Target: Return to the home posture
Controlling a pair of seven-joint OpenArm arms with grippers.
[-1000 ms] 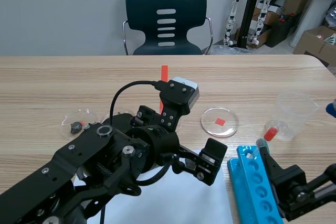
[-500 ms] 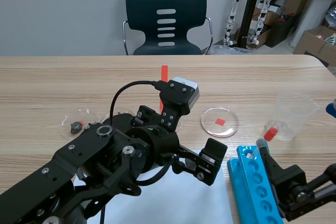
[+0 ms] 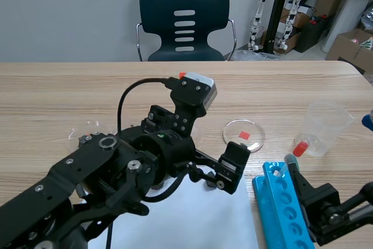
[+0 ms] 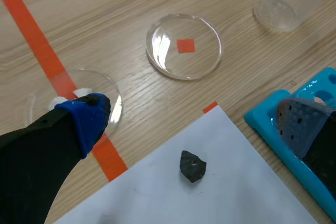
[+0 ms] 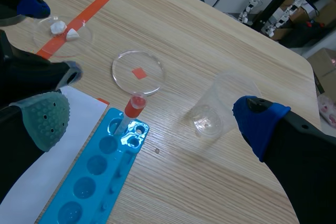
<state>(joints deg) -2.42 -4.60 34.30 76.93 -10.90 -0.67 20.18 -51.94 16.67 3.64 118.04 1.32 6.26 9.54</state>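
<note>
My left gripper (image 4: 194, 116) is open above the near table, with nothing between its blue pad (image 4: 86, 114) and grey pad (image 4: 302, 121). Under it a small black chunk (image 4: 192, 165) lies on a white paper sheet (image 4: 210, 192). In the scene view the left arm (image 3: 134, 173) rises over the sheet's left half. My right gripper (image 5: 152, 116) is also open and holds nothing; it hangs above the blue tube rack (image 5: 94, 177). A red-capped tube (image 5: 132, 108) leans in the rack's far end hole.
A petri dish with an orange square (image 3: 244, 134) lies past the paper. A second dish with white bits (image 4: 86, 95) sits on the tape line. A clear plastic cup (image 3: 327, 125) stands at the right. A dark chair (image 3: 185, 21) is behind the table.
The left arm has lifted and swung slightly toward the far side, its wrist camera now higher in the scene view. The right arm has stayed put.
</note>
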